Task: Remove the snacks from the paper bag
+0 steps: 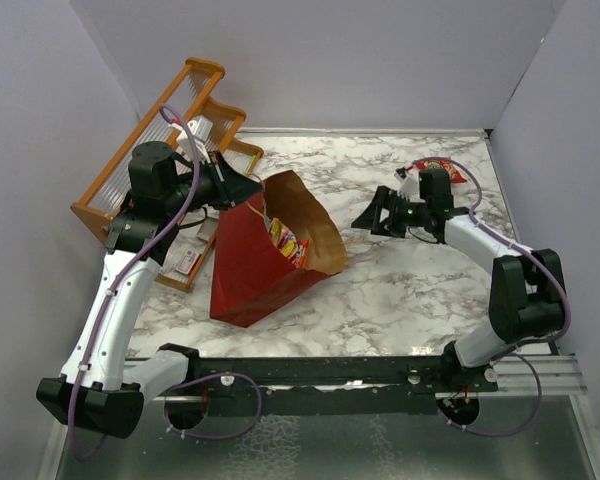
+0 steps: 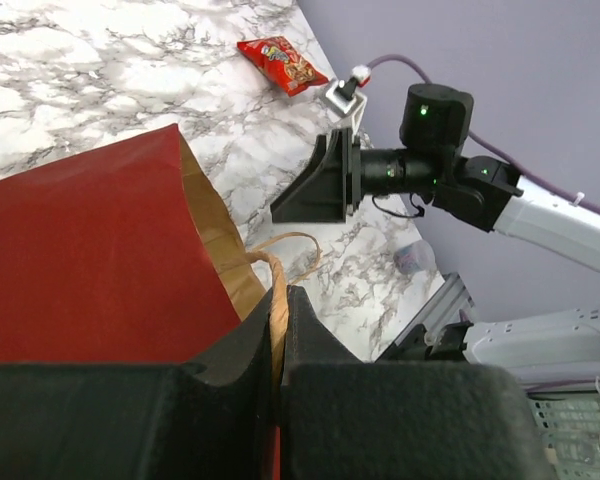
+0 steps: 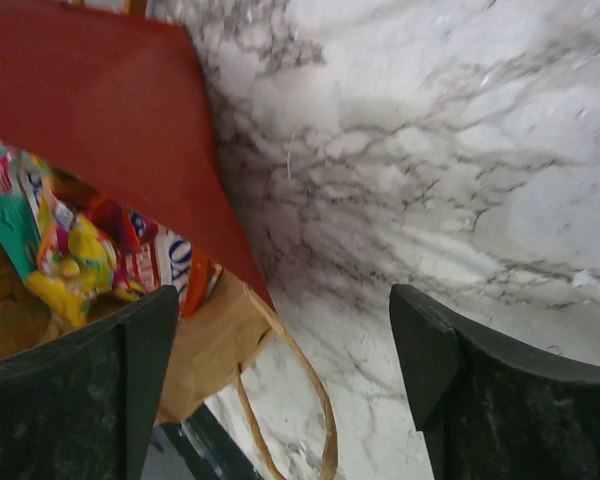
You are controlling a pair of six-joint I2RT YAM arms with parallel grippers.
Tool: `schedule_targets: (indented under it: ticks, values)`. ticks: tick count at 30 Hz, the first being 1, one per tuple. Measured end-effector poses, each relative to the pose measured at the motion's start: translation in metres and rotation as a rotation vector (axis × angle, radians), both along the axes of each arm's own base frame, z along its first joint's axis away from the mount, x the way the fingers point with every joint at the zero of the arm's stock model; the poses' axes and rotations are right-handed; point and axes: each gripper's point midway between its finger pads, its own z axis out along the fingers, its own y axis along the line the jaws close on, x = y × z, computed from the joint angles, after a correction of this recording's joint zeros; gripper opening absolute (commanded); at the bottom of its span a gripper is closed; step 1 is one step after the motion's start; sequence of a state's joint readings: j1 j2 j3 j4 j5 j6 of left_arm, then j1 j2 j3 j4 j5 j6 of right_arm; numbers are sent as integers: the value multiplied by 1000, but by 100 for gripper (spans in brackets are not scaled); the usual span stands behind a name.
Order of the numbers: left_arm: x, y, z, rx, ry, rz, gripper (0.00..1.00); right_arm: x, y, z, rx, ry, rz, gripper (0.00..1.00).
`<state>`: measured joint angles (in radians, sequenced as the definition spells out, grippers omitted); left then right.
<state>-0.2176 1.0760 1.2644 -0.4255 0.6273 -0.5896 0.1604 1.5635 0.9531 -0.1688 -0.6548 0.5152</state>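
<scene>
The red paper bag [image 1: 250, 265] lies tilted on the marble table, its brown mouth facing right. Snacks [image 1: 285, 240] show inside it: yellow, red and teal packets and an orange chip bag [image 3: 160, 265]. My left gripper [image 1: 242, 187] is shut on the bag's upper rim and twine handle [image 2: 276, 300], holding the mouth open. My right gripper [image 1: 375, 213] is open and empty, just right of the bag's mouth, pointing at it. A red snack packet [image 1: 438, 168] lies on the table at the far right, behind the right gripper; it also shows in the left wrist view [image 2: 282, 63].
A wooden rack [image 1: 155, 150] stands at the far left behind the left arm. Grey walls close the table on three sides. A twine handle [image 3: 300, 400] sticks out from the rim of the bag's mouth.
</scene>
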Motion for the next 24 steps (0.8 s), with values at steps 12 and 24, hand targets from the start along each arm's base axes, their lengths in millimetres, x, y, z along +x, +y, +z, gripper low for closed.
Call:
schedule_targets:
  ticks: [12,24]
  values:
    - [3,3,13,3,-8,26,0,-66,7,-16,11,75,151,15]
    - [24,-2,24,11,11,26,0,-133,39,8,109,55,239,1]
